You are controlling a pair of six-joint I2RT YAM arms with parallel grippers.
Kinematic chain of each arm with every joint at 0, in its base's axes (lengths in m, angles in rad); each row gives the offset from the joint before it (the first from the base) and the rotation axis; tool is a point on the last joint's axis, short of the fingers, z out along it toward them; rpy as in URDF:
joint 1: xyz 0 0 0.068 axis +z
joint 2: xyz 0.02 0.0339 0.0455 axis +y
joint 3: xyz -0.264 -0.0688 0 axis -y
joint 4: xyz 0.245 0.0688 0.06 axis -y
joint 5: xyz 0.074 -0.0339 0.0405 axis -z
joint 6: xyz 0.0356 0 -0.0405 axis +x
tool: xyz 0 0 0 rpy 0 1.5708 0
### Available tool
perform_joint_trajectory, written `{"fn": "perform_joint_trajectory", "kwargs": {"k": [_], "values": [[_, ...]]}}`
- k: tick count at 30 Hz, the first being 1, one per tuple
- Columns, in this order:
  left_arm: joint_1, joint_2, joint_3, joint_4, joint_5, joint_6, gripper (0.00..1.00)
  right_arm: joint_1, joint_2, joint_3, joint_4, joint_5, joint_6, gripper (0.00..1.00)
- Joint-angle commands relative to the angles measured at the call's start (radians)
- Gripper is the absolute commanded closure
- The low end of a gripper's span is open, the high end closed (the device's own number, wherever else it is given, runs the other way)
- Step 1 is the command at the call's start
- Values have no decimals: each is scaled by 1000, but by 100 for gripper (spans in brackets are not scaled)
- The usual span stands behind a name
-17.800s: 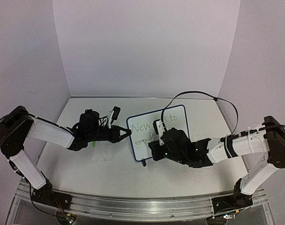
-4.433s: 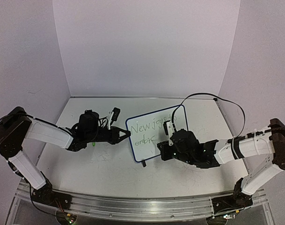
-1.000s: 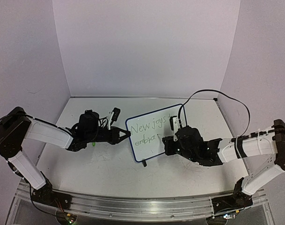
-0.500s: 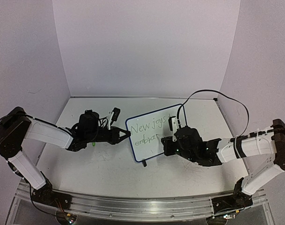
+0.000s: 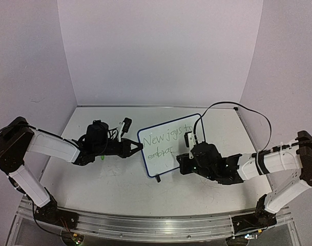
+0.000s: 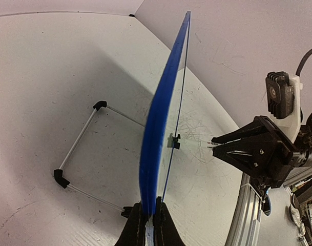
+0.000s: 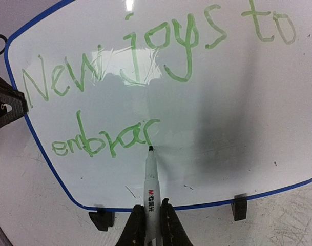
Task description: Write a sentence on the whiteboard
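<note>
Sentence (image 7: 166,68) "New joys to embrac" on whiteboard (image 7: 237,118), "M&G" marker (image 7: 151,185)

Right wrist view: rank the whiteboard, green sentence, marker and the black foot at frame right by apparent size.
1. whiteboard, fills most of the frame.
2. sentence, spans most of the board.
3. marker, though nearness to the lens inflates it.
4. black foot.

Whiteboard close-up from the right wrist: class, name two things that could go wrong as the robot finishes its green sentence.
1. The left pincer clamps the whiteboard by one edge only; writing pressure could twist it and warp the last letter.
2. The right pincer holds the marker far from its tip, which sits by the c of the sentence; it might wobble or smear the ink.
</note>
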Motion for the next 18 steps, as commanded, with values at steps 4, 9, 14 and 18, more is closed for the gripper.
{"fn": "perform_joint_trajectory", "kwargs": {"k": [4,9,14,18], "values": [[-4,-6,21,-60,1,20,100,3,-15,-9,-6,68,24,100],[-4,-8,21,-61,0,20,100,4,-27,20,-4,88,16,100],[-4,-13,19,-61,-1,21,100,3,-77,-8,10,66,0,100],[-4,-10,20,-61,-1,23,100,-14,-69,-10,4,42,3,100]]}}
